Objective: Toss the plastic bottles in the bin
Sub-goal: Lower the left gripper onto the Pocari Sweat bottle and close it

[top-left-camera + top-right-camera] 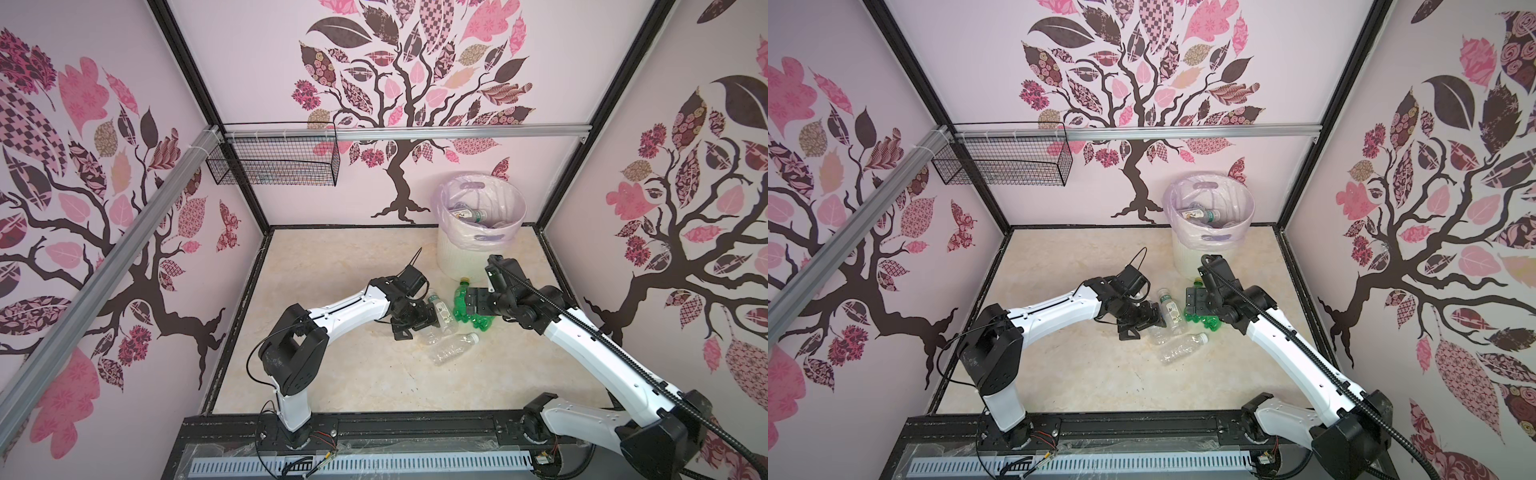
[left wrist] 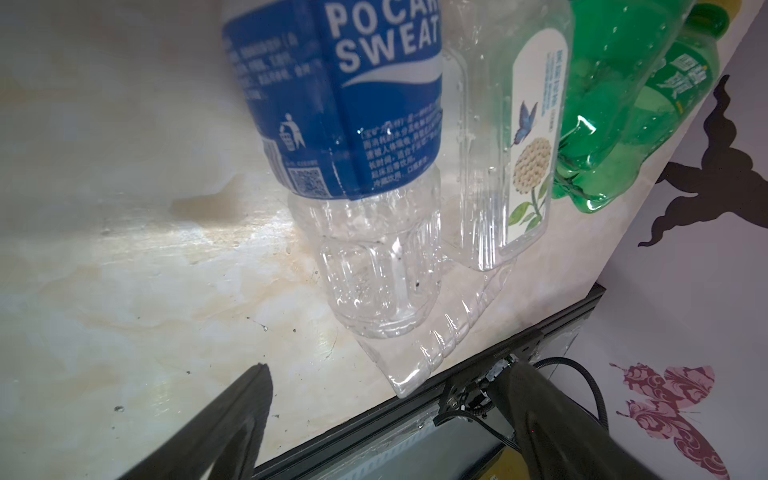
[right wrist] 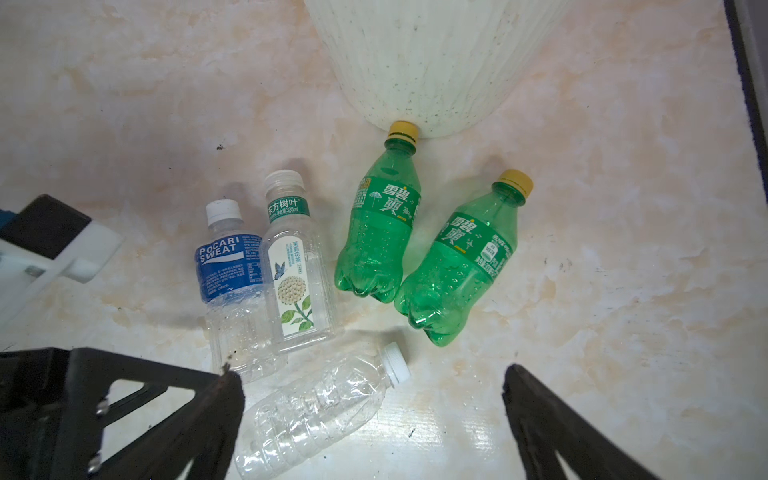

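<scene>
Your beige marbled tabletop (image 1: pixel 332 386) bears a cream ribbed plastic bin (image 1: pixel 457 257), two green plastic bottles (image 3: pixel 378 245) and three clear plastic bottles (image 3: pixel 316 411), all lying flat.

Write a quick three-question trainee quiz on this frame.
1. How many bottles lie on the table outside the bin?
2. True or false: the right gripper is shut on a bottle.
3. Which bottle lies nearest the bin's base? A) blue-labelled bottle B) green bottle with yellow cap C) unlabelled clear bottle
Key: 1. five; 2. false, its jaws stand open and empty; 3. B.
</scene>
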`<act>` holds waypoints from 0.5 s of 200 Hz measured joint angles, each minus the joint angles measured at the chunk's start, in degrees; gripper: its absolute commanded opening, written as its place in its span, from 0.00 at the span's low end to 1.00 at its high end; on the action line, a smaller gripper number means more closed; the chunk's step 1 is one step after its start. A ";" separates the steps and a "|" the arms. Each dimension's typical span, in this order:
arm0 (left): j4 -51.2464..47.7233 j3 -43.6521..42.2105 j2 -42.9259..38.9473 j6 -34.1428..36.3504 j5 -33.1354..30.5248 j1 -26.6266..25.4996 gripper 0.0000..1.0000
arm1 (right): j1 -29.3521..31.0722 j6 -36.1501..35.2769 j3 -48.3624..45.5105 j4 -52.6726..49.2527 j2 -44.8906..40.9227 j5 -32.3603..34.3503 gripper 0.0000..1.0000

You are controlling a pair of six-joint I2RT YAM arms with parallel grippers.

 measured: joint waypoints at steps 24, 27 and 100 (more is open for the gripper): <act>1.42 -0.02 1.42 -0.44 -0.72 0.07 0.88 | 0.00 1.44 -0.02 -0.02 -0.66 -1.33 0.99; 1.62 -0.02 1.49 -0.46 -0.81 0.07 0.87 | 0.00 1.60 -0.02 -0.02 -0.74 -1.51 0.99; 5.62 -1.14 3.08 -1.11 -3.15 0.04 0.78 | 0.00 3.17 -0.13 -0.42 -2.29 -3.43 0.99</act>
